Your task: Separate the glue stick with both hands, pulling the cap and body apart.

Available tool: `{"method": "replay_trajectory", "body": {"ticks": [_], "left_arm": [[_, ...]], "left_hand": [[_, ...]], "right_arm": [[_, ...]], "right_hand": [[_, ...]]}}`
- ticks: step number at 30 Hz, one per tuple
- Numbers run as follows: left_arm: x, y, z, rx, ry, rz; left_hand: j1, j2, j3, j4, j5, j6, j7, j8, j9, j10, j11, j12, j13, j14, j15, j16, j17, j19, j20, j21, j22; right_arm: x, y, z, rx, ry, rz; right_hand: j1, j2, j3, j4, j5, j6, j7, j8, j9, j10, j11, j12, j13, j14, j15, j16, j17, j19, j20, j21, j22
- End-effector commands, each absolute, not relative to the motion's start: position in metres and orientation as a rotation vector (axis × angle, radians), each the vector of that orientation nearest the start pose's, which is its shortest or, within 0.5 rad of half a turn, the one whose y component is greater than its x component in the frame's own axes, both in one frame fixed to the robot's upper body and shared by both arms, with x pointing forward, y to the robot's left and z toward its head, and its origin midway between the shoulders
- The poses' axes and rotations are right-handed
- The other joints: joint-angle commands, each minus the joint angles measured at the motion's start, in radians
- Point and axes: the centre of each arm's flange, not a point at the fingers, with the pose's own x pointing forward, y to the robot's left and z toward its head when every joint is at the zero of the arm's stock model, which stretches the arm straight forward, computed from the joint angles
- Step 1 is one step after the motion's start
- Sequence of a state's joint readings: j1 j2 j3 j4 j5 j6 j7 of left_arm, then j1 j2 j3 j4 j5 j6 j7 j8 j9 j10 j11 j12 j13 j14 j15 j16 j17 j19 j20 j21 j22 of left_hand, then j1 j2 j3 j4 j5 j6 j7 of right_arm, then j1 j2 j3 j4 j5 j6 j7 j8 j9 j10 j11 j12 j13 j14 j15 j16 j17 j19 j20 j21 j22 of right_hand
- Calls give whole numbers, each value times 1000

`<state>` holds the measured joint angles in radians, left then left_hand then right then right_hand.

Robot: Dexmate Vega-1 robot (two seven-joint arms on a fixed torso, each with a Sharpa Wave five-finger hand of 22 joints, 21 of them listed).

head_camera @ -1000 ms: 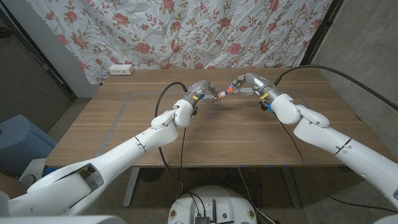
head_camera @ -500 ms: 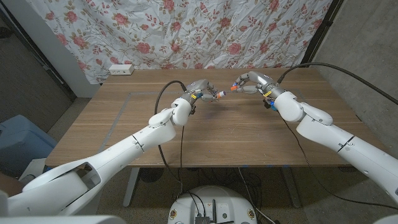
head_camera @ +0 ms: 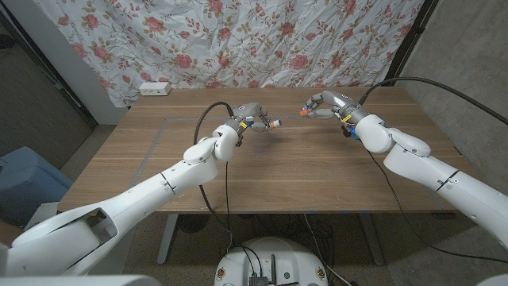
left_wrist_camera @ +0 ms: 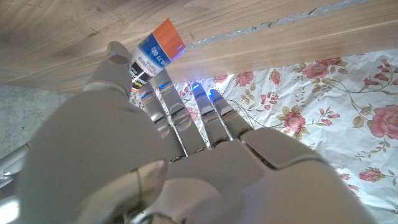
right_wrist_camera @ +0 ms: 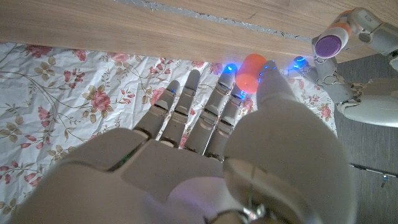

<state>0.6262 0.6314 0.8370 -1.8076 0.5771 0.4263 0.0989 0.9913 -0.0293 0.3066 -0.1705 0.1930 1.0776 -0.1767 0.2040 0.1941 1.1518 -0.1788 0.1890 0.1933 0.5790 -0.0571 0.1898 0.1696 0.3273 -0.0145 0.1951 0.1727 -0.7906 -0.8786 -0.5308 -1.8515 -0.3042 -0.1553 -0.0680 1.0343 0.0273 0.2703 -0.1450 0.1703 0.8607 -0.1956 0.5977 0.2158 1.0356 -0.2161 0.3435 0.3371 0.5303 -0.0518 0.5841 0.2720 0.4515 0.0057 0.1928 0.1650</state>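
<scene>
The glue stick is in two pieces, held above the far middle of the wooden table [head_camera: 262, 171]. My left hand [head_camera: 251, 117] grips the white and blue body [head_camera: 272, 123] with its orange band; the body [left_wrist_camera: 155, 55] sticks out past my left hand's fingers [left_wrist_camera: 186, 118]. My right hand [head_camera: 325, 105] pinches the orange cap [head_camera: 305, 112]. In the right wrist view the cap [right_wrist_camera: 251, 72] sits at my right hand's fingertips [right_wrist_camera: 267, 78], and the body's purple open end [right_wrist_camera: 328, 44] faces it from my left hand [right_wrist_camera: 367, 28]. A clear gap separates cap and body.
A white power strip [head_camera: 155, 88] lies at the table's far left edge. A flowered cloth [head_camera: 262, 40] hangs behind the table. Faint tape lines [head_camera: 159, 131] mark a rectangle on the tabletop. A blue bin [head_camera: 24, 187] stands on the floor to the left.
The hands have drawn apart sideways. One second ago cap and body were joined between them; now the cap is off and a gap has opened.
</scene>
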Motion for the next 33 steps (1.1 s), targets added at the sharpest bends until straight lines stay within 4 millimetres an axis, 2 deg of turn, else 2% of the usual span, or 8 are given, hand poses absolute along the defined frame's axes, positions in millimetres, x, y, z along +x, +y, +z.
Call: {"method": "replay_trajectory", "body": {"ticks": [1,10,24,33], "left_arm": [[590,129,35,1441,-680,107],[590,136,33,1478,-665,128],[594,141,29,1651,-652,167],[596,147,23,1701,-636,188]], "left_hand": [[35,67,0,4,7,50,18,5,10,41,-47,8,4,4,-144,0,5,-1,-4,1,2],[34,67,-2,4,6,52,19,6,11,40,-48,8,4,2,-143,-1,5,-1,-5,1,2],[34,67,-5,4,7,41,14,2,11,33,-48,6,4,-5,-146,-3,5,-7,-8,-2,2],[34,68,-7,4,7,31,9,0,11,23,-48,4,4,-13,-148,-5,5,-25,-22,-7,1]], "right_arm": [[584,-247,52,-1289,-663,8],[588,-248,50,-1346,-639,-3],[597,-250,43,-1419,-605,-26],[605,-251,40,-1485,-585,-34]], "right_hand": [[-6,3,-8,-1,6,22,-23,5,4,-4,0,-3,4,-1,-138,5,6,5,8,-3,4],[-8,3,-10,-1,7,22,-23,5,4,-4,0,-4,7,0,-139,6,7,6,10,-2,4],[-11,7,-13,-1,7,28,-23,7,4,-3,0,-4,12,2,-139,6,8,6,12,-2,4],[-16,8,-15,0,7,30,-23,8,3,-1,0,-4,15,3,-138,6,8,7,11,-1,4]]}}
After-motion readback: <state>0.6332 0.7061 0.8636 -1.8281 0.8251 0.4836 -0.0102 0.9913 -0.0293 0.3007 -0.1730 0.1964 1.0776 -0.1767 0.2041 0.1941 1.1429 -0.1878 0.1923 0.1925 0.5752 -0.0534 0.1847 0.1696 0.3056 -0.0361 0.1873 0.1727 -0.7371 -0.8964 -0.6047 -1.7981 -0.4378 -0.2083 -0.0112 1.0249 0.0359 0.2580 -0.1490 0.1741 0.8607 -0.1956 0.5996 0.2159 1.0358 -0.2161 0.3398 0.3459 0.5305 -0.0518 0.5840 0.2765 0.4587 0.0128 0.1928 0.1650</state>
